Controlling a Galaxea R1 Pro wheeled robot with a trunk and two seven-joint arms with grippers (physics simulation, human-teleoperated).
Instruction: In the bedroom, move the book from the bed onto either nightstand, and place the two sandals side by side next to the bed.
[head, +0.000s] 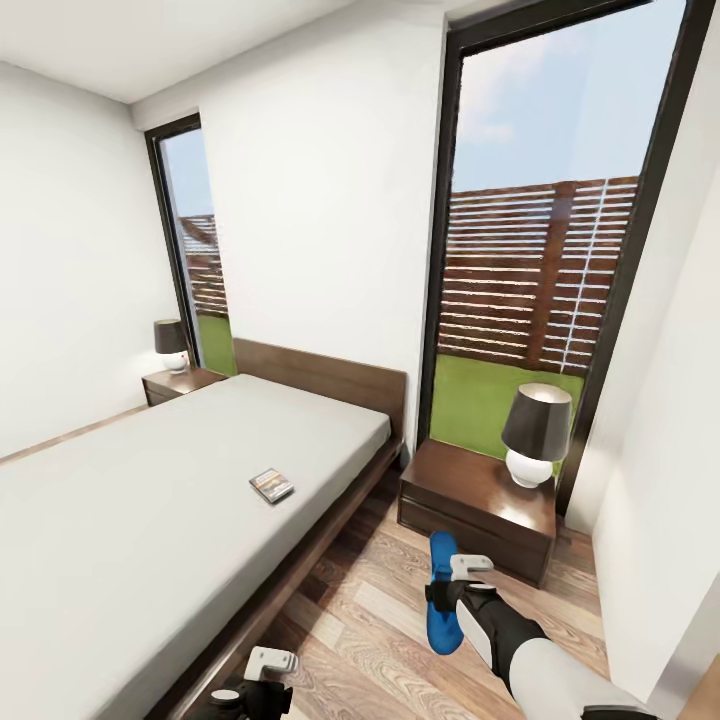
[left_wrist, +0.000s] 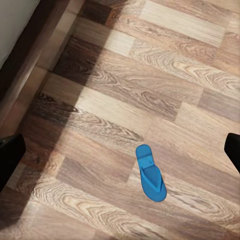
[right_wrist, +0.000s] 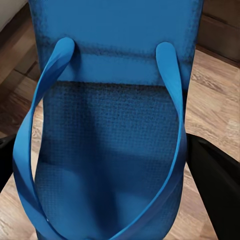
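Sandal (head: 440, 598) sat clamped in the right gripper (head: 447, 592), toe hidden; left gripper (head: 262, 682), half cut off, gaped apart.

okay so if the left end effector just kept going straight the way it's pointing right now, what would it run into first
Most likely the bare wood-plank floor. In its wrist view, the left end effector points down at open planks; the blue sandal lies off-centre, so it would probably be missed, though depth is hard to judge.
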